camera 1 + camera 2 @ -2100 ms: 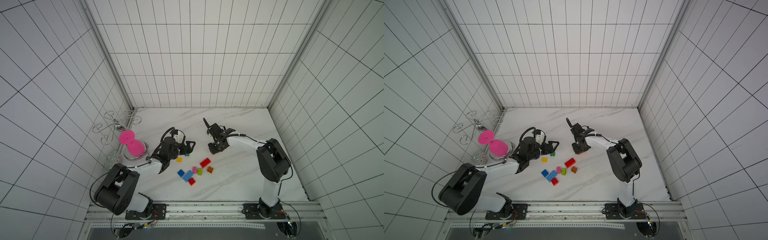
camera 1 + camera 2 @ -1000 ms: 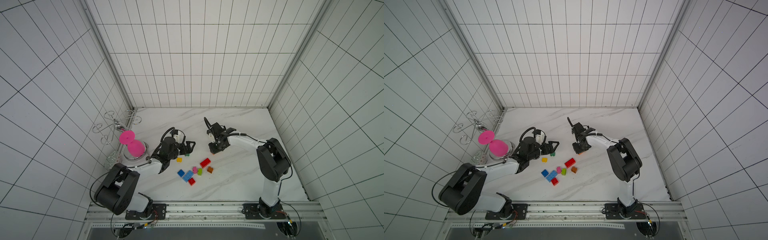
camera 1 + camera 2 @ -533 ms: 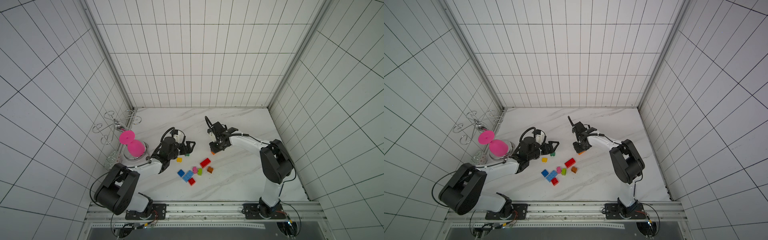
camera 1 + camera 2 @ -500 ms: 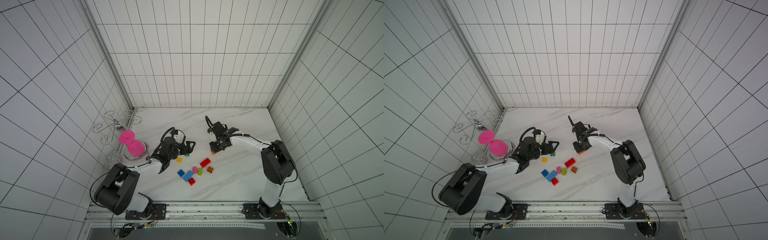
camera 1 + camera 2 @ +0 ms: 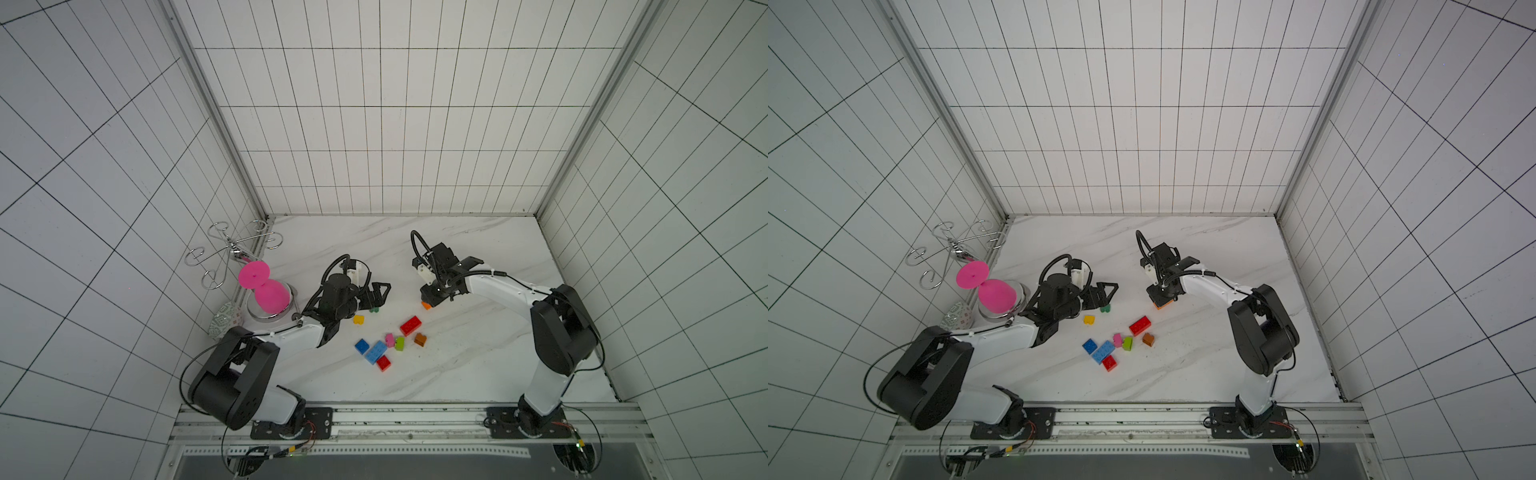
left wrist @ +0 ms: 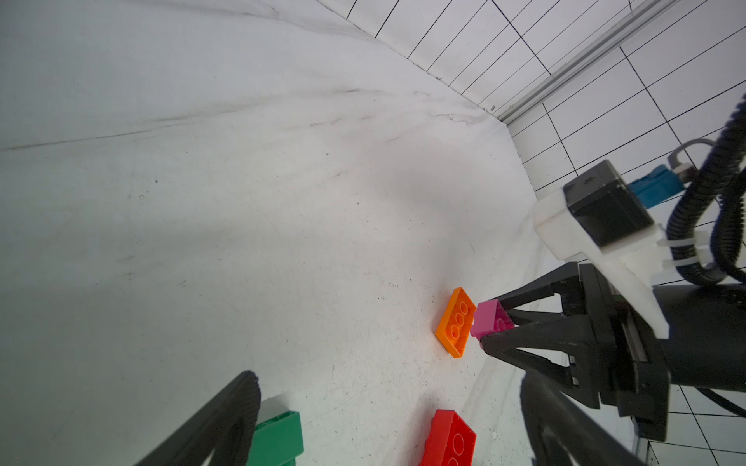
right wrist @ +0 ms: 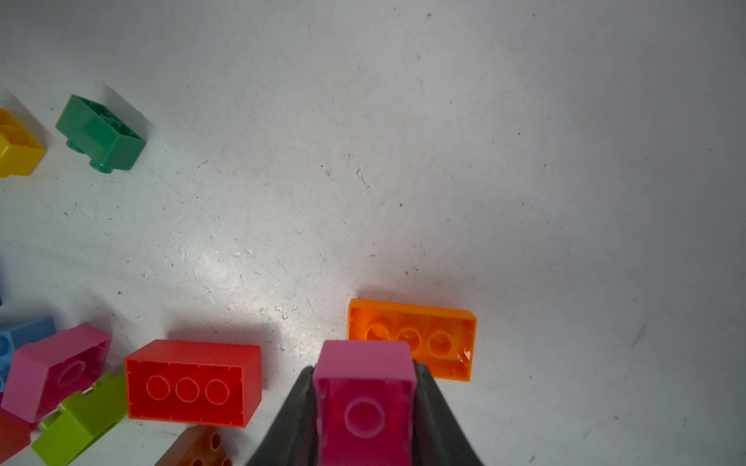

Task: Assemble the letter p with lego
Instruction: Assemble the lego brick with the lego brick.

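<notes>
My right gripper [image 7: 363, 373] is shut on a pink lego brick [image 7: 363, 403], hollow side towards the wrist camera. The left wrist view shows that brick [image 6: 490, 320] right beside an orange brick [image 6: 456, 322]; I cannot tell if they touch. In both top views the right gripper [image 5: 432, 297] [image 5: 1163, 297] hangs over the orange brick [image 5: 426, 305] [image 5: 1162, 304]. My left gripper [image 5: 376, 297] [image 6: 387, 435] stands open low by a green brick [image 5: 374, 309] [image 6: 278, 439]. Loose on the table are yellow [image 5: 358, 319], red [image 5: 410, 325], blue [image 5: 362, 345], light blue [image 5: 375, 352], pink [image 5: 390, 339], lime [image 5: 400, 343] and brown [image 5: 420, 339] bricks.
A big pink hourglass-shaped thing [image 5: 266, 291] stands on a metal dish at the left wall. Behind it is a wire stand [image 5: 232, 249], in front a patterned ball [image 5: 224, 326]. Tiled walls close in the marble table [image 5: 478, 249] on three sides.
The right arm's elbow has swung to the right and its gripper, still holding the pink brick, has shifted slightly by the orange brick. The left arm has not moved.
</notes>
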`<state>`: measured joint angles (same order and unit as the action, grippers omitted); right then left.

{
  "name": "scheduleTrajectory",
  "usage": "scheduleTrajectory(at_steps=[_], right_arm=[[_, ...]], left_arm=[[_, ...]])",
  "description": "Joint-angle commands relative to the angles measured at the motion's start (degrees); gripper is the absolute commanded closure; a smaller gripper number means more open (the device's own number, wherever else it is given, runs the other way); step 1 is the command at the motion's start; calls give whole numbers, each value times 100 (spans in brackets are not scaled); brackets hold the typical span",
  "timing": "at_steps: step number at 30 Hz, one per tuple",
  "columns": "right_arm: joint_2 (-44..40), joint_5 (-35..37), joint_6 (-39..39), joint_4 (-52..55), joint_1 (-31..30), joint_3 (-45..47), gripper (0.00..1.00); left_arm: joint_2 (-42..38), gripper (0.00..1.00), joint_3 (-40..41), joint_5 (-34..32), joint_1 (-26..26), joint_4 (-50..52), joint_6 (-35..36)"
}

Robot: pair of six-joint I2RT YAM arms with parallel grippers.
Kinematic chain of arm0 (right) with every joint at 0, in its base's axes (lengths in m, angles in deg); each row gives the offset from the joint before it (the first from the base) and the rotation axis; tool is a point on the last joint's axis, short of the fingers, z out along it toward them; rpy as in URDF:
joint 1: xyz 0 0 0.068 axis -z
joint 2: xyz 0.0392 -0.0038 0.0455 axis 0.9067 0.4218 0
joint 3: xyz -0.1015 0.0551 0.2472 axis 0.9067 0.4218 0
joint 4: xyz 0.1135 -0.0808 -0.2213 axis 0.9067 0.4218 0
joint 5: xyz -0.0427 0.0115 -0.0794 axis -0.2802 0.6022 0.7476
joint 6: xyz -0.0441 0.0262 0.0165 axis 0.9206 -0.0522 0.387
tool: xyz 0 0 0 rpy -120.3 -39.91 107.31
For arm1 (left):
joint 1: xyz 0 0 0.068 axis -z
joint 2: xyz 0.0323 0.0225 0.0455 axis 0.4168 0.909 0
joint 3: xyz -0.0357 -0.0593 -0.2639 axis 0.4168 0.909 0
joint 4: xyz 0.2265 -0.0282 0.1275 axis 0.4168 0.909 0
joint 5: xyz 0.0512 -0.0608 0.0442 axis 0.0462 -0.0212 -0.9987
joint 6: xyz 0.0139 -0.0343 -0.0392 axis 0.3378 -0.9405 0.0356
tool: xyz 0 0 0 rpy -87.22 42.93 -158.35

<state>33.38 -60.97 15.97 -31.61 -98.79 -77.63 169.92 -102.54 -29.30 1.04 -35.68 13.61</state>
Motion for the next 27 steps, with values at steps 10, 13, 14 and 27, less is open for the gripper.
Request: scheduleTrajectory(at_steps=[10,13,14,27], right_arm=[[573,-23,501,57,37,-123,95],[635,2,479,39,38,-105,95],[636,13,475,30,34,-97,95],[412,50,637,-6,89,78,94]], left_arm=[[-75,3,42,-69,7,-62,65],[-74,3,42,-64,8,-62,70],[-74,3,42,-69,9,-62,70],[-40,3,33,-75,25,-68,79]])
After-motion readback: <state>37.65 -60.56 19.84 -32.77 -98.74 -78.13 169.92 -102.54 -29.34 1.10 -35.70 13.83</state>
